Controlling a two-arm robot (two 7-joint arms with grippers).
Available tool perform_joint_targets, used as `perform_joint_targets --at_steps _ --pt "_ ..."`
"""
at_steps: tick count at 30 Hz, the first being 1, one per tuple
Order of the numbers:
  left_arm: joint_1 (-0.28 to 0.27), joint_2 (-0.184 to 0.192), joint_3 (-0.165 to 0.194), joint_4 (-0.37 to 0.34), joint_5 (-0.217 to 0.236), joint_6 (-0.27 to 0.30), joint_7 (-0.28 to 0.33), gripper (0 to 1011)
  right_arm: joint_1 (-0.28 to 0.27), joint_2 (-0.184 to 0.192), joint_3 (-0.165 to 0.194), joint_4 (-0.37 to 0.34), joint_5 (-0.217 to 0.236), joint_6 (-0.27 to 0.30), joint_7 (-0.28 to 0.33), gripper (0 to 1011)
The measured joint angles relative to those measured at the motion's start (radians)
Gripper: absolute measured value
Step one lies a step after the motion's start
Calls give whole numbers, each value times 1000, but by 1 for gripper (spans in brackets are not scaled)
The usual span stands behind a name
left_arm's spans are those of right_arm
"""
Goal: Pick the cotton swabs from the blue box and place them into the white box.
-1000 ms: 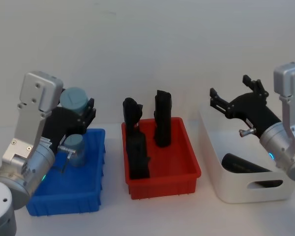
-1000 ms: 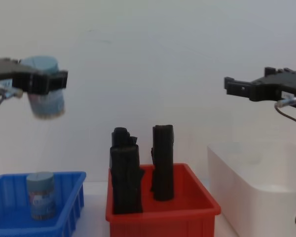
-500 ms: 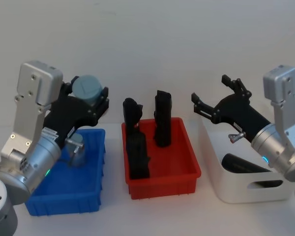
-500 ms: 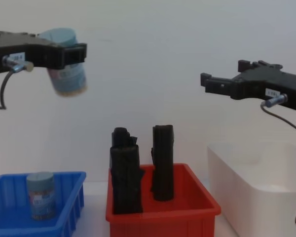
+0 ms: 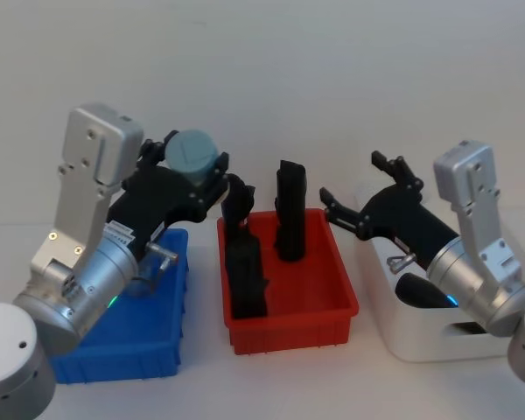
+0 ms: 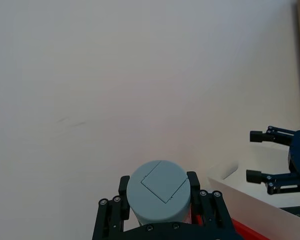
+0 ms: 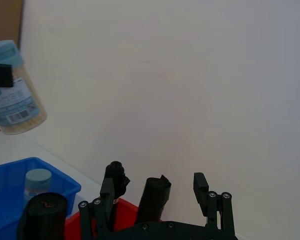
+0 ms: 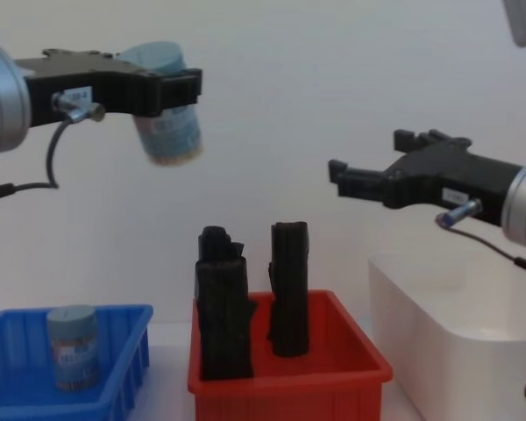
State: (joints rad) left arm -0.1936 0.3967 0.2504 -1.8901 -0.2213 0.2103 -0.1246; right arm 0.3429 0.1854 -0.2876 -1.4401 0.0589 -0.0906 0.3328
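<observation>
The cotton swabs (image 5: 191,154) are carried further right than before, clamped in the left gripper (image 8: 177,88); they should be centred within the spread right gripper (image 5: 354,182).

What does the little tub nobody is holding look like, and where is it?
Find the blue box on the robot's left, beside the red bin. Inside stands a small clear tub with a grey-blue lid. Its twin hangs high in the left pincer, while the red bin holds black rolls.
</observation>
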Motion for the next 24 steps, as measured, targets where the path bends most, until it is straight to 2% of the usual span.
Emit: perform_joint_targets --at_steps 13,24 --pt "-36 -40 24 34 38 -16 -59 683 13 -25 -39 18 -37 -21 87 1002" --pt "-46 -55 32 48 50 -23 -82 683 22 -38 -55 16 -52 -6 101 1002"
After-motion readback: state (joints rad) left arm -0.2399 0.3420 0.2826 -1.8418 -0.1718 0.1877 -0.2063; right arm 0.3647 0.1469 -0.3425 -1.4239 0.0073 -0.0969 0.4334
